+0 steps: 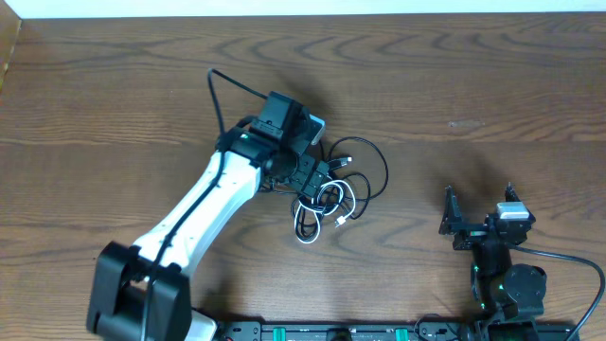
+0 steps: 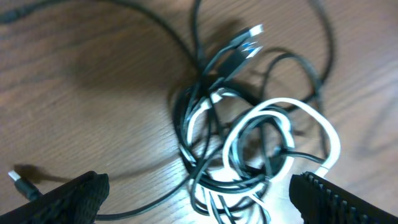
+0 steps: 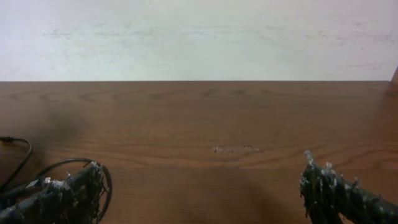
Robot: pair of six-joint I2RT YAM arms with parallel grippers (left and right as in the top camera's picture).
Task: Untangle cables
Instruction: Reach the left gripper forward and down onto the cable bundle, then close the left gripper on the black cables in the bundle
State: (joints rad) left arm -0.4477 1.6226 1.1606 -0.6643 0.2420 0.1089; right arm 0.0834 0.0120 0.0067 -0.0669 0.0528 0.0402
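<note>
The cables (image 1: 333, 201) lie in one tangle on the wooden table: thin black cords wound through a white one, with a black loop (image 1: 372, 163) spreading right. In the left wrist view the cables (image 2: 249, 143) fill the middle, a silver USB plug (image 2: 250, 38) sticks out at the top, and a small plug (image 2: 15, 177) lies apart at the lower left. My left gripper (image 2: 199, 202) hangs open right over the tangle's far left side, fingers (image 2: 74, 198) on either side, holding nothing. My right gripper (image 1: 479, 206) stands open and empty near the front right, far from the tangle.
The white left arm (image 1: 204, 213) stretches from the front left to the table's middle. In the right wrist view my right gripper (image 3: 202, 194) faces bare wood, with a black cord (image 3: 25, 155) at the far left. A pale wall (image 3: 199, 37) lies behind the table's far edge.
</note>
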